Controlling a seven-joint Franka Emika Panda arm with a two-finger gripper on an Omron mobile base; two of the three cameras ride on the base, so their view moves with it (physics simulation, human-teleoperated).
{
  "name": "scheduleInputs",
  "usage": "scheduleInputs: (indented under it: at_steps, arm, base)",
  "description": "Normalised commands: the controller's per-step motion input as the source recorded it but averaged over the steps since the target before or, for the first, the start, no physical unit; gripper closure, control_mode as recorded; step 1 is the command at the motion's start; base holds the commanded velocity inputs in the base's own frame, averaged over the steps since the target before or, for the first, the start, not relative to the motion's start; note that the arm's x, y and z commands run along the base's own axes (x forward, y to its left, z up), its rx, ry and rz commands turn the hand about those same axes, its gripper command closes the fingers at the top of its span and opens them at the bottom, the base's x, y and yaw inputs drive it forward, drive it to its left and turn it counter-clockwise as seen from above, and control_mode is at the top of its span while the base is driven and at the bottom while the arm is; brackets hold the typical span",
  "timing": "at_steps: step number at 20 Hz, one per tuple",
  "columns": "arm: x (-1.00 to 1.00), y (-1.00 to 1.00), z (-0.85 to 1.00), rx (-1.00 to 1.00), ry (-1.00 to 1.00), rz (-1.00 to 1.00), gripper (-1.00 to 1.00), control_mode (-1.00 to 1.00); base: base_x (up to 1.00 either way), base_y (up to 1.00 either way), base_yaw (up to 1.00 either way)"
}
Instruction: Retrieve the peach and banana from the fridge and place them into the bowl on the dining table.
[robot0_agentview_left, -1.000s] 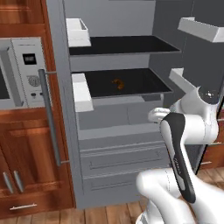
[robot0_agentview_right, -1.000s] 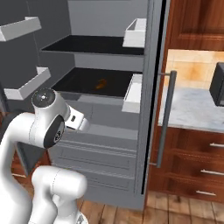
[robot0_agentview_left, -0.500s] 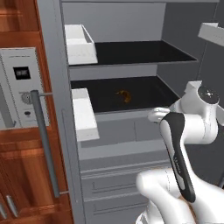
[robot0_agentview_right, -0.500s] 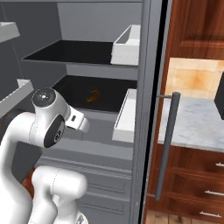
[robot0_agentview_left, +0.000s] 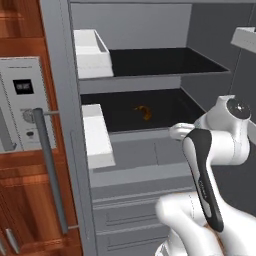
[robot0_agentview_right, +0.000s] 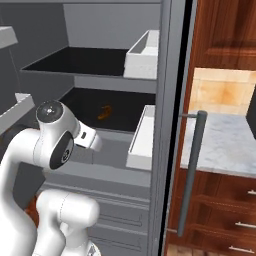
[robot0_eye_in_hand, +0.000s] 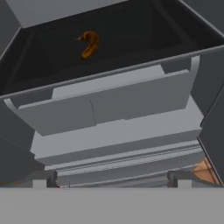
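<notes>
1. Matte grey walls and black shelves make up the open fridge (robot0_agentview_left: 150, 30), which is faced squarely in both base views, so the interior can be reached.
2. A small curved orange-brown fruit, taken to be the banana (robot0_agentview_left: 144, 112), is seen lying on the lower black shelf (robot0_agentview_left: 170, 107), towards the back and roughly midway across. It is also picked out in the right base view (robot0_agentview_right: 104, 112) and near the top of the hand view (robot0_eye_in_hand: 89, 43).
3. The peach cannot be made out anywhere on the shelves; nothing round and tan is visible.
4. White door bins (robot0_agentview_left: 91, 52) are hung at the door edges, well to the side of the fruit, so the path to the shelf is judged to be unobstructed by them.
5. The gripper (robot0_eye_in_hand: 111, 181) is held low in front of the grey crisper drawers (robot0_eye_in_hand: 109, 109), below the shelf lip, with its fingertips (robot0_eye_in_hand: 43, 179) spread fully apart and nothing between them. This is judged to be a ready pose for a reach.
6. The camera on the hand is aimed down and into the compartment, which suggests the banana is being lined up as the first target.
7. The next move is judged to require a lift over the shelf edge and a long reach inward.
</notes>
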Motion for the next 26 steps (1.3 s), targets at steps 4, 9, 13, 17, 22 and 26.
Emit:
scheduleInputs:
  at_steps: [4, 9, 13, 17, 22, 26]
  arm:
    - [0.0, 0.0, 0.0, 0.0, 0.0, 0.0, -1.0, 1.0]
    - [0.09, 0.04, -0.02, 0.0, 0.06, 0.0, -1.0, -1.0]
    - [0.37, 0.32, -0.18, -0.01, 0.24, 0.0, -1.0, -1.0]
    - [0.27, 0.41, -0.31, -0.06, 0.17, 0.0, -1.0, -1.0]
    - [0.23, 0.06, -0.06, -0.01, 0.06, 0.0, -1.0, -1.0]
    - [0.1, 0.0, -0.03, 0.0, 0.02, 0.0, -1.0, -1.0]
  base:
    - [0.61, 0.04, 0.0]
    - [0.45, 0.09, 0.0]
    - [0.0, 0.0, 0.0]
    - [0.0, 0.0, 0.0]
    - [0.0, 0.0, 0.0]
    - [0.0, 0.0, 0.0]
